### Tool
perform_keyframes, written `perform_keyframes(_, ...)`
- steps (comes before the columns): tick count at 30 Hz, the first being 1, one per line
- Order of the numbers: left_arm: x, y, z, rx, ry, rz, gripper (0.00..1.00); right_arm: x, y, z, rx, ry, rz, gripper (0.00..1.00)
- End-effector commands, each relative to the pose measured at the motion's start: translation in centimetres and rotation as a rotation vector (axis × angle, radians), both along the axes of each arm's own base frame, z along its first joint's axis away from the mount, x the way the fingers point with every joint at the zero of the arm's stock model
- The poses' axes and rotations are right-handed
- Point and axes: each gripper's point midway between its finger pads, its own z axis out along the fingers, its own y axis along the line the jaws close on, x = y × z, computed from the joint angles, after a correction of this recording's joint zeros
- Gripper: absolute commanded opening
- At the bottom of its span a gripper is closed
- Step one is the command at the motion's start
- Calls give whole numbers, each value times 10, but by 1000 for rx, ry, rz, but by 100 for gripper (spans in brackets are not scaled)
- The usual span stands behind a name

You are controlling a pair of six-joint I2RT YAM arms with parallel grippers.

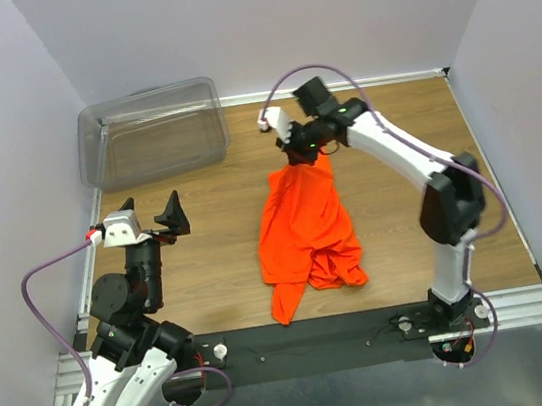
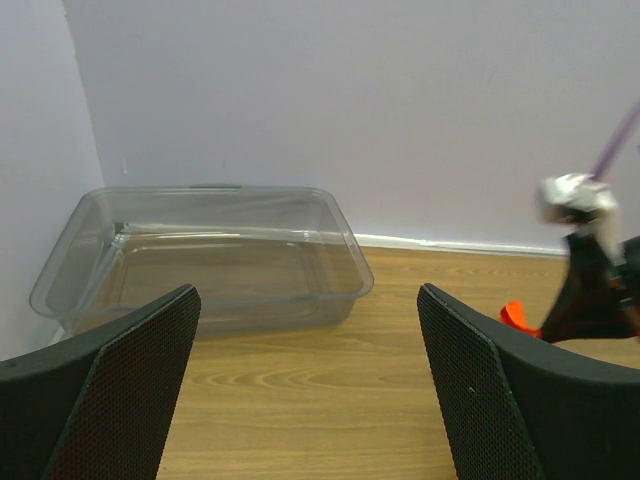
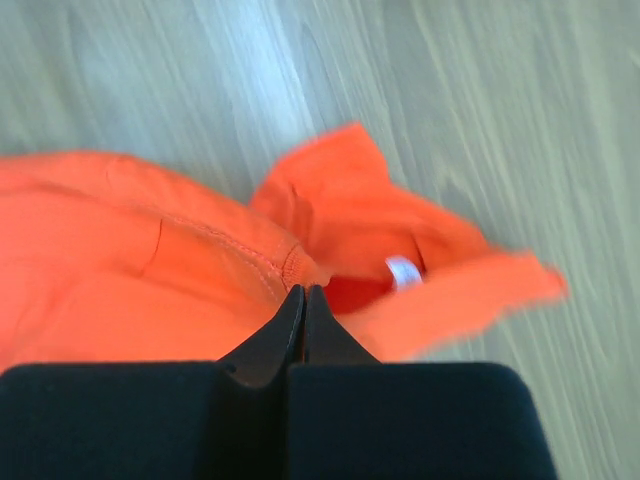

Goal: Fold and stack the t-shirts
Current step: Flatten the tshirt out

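One bright orange t-shirt (image 1: 304,224) lies bunched lengthwise on the wooden table, stretching from the middle toward the near edge. My right gripper (image 1: 303,156) holds its far end. In the right wrist view the jaws (image 3: 304,290) are pressed together on a stitched edge of the t-shirt (image 3: 150,260), beside the small white neck tag (image 3: 402,270). My left gripper (image 1: 151,212) hovers over the left part of the table, apart from the cloth. Its fingers (image 2: 306,300) stand wide open with only bare wood between them. A scrap of the orange t-shirt (image 2: 514,315) shows at the right in the left wrist view.
A clear plastic bin (image 1: 150,131) sits at the far left corner against the wall, and it shows ahead of the left gripper as the same bin (image 2: 210,250). Pale walls close the table on three sides.
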Motion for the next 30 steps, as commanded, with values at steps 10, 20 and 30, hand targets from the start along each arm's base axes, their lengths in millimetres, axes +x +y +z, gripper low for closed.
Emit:
perform_keyframes(10, 0, -50, 8, -13, 9, -256, 97, -80, -229, 20, -90, -92, -315, 1)
perform_keyframes(20, 24, -146, -39, -182, 329, -613, 86, -121, -352, -45, -164, -12, -618, 2)
perform_keyframes(30, 34, -207, -156, -154, 718, -696, 81, -115, -383, -98, -103, 143, -712, 10)
